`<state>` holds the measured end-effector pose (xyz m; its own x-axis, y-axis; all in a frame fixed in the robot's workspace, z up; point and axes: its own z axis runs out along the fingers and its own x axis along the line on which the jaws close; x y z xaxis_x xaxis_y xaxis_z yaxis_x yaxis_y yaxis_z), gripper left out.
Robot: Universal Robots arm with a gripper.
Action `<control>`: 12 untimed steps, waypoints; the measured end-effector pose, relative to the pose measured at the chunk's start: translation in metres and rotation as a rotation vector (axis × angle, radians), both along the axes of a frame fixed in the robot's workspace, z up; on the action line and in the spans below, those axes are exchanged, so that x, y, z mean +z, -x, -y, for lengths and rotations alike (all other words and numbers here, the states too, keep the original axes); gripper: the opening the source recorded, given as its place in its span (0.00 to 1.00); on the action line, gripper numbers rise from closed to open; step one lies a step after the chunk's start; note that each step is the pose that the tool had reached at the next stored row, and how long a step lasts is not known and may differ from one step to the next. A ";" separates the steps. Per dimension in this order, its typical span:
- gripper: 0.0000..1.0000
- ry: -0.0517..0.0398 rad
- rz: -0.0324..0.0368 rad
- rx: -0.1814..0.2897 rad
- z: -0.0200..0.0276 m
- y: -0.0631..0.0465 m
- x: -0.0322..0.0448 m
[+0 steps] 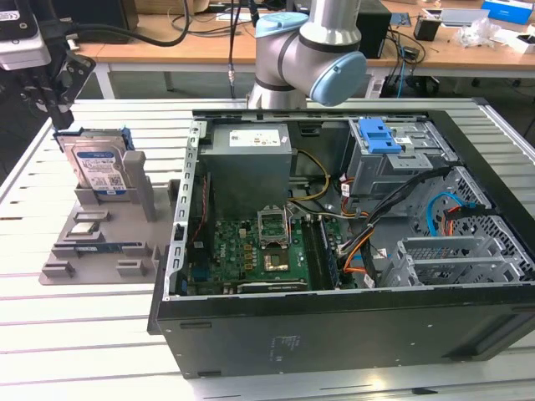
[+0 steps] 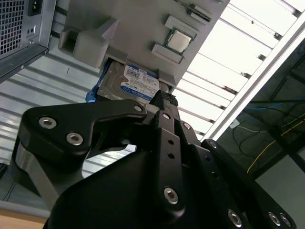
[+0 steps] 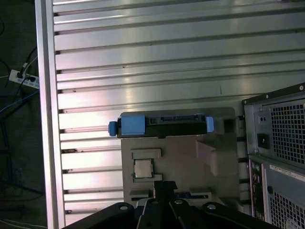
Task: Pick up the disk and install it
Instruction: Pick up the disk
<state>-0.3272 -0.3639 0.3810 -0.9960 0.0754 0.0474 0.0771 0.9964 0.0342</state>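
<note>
**Empty, closed jaws poised over the disk, which is not yet picked up.**
Nearest, the open computer case [image 1: 334,334] lies on the slatted tabletop [image 1: 84,351], its drive cage [image 1: 451,259] bordered by loose cables [image 1: 368,246] that could snag a drive going in. On the exterior view's left of the case sits a grey holder [image 1: 100,251] with a processor chip [image 3: 141,168] lying flat on it. At the holder's far end the disk [image 1: 99,171] stands on edge in a slot, its blue carrier frame around it. Just above it, not touching, the jaws look pressed together and hold nothing. The main danger, I judge, is a descent with them shut, which would strike the disk's top edge. A skewed pull could also bind the disk in its slot or lift the holder.
</note>
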 end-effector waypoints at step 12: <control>0.11 0.0000 0.0000 0.337 -0.0003 0.000 0.0000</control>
